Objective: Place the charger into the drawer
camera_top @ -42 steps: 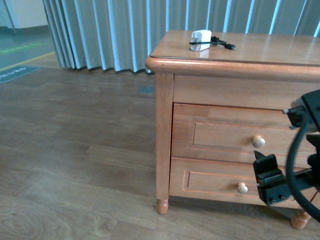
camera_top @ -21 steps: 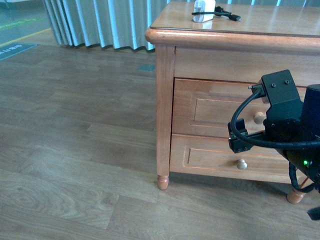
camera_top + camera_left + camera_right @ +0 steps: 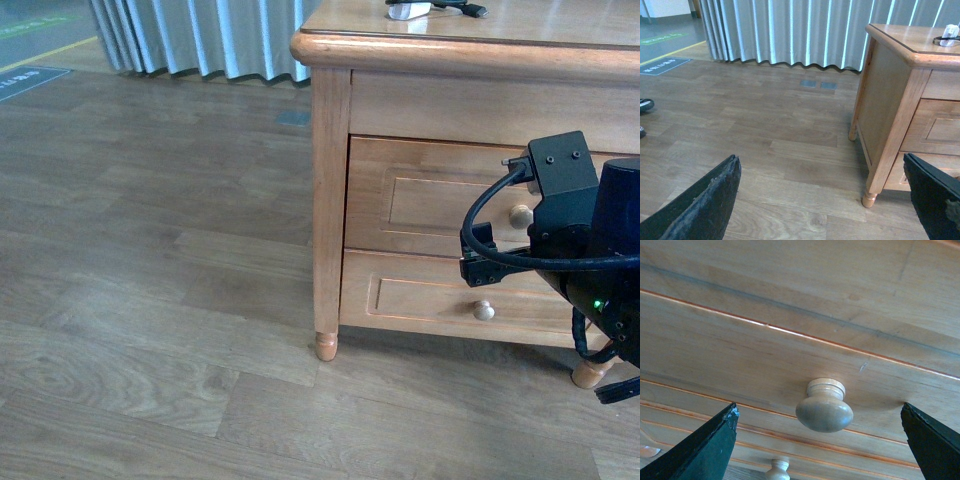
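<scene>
The white charger (image 3: 410, 9) with its black cable (image 3: 465, 8) lies on top of the wooden cabinet (image 3: 330, 150), at the upper edge of the front view; it also shows in the left wrist view (image 3: 950, 36). The top drawer (image 3: 430, 205) is closed, with a pale round knob (image 3: 520, 215). My right arm (image 3: 575, 240) is in front of it. My right gripper (image 3: 818, 412) is open, with its jaws either side of the knob (image 3: 824, 409) and not touching it. My left gripper (image 3: 821, 160) is open and empty over the floor, left of the cabinet.
A similar lower drawer (image 3: 420, 300) with its own knob (image 3: 484, 310) sits below. The cabinet stands on short round feet (image 3: 326, 345). Grey curtains (image 3: 200, 35) hang behind. Wood floor (image 3: 150, 250) spreads to the left, with a floor sign (image 3: 30, 80) far left.
My right arm has risen from low beside the lower drawer to in front of the top drawer's knob. The front view has tilted down, so the charger now sits at the frame's top edge.
</scene>
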{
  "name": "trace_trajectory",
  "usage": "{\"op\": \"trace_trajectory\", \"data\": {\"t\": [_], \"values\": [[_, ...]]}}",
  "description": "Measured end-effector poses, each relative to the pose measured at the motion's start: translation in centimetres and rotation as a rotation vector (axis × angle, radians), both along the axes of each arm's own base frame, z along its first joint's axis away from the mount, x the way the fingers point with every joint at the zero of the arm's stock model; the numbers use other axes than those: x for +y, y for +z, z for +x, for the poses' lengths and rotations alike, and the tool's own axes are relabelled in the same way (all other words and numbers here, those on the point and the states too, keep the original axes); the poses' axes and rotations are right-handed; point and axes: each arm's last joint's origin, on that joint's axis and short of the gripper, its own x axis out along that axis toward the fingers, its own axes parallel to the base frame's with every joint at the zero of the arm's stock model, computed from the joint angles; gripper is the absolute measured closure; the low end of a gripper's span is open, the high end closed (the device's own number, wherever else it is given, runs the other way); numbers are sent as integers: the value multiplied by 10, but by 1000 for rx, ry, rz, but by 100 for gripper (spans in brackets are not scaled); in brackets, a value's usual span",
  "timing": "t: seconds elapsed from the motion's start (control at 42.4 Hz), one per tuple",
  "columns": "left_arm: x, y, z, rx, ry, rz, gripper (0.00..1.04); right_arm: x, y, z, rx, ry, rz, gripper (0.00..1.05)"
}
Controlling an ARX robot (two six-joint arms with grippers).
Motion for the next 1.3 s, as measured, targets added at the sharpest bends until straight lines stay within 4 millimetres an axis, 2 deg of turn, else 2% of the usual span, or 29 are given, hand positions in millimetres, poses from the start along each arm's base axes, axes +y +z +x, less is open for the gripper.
{"op": "trace_trajectory", "data": {"t": [0.424,0.589,0.707,0.754,0.849,0.919,1.037,1.179,1.297], "values": [[0,0,0,0,0,0,6,12,11,-1,-26,-3,49,8],[0,0,0,0,0,0,6,15,12,-1,-28,2,49,16],[0,0,0,0,0,0,6,15,12,0,-29,2,48,28],[0,0,0,0,0,0,6,15,12,0,-29,2,47,26],[0,0,0,0,0,0,6,16,9,1,-20,2,46,15],[0,0,0,0,0,0,6,16,6,1,-13,0,44,18],[0,0,0,0,0,0,6,16,2,2,-4,-1,42,15],[0,0,0,0,0,0,6,15,2,3,-5,-7,42,30],[0,0,0,0,0,0,6,14,2,3,-7,-11,41,50]]}}
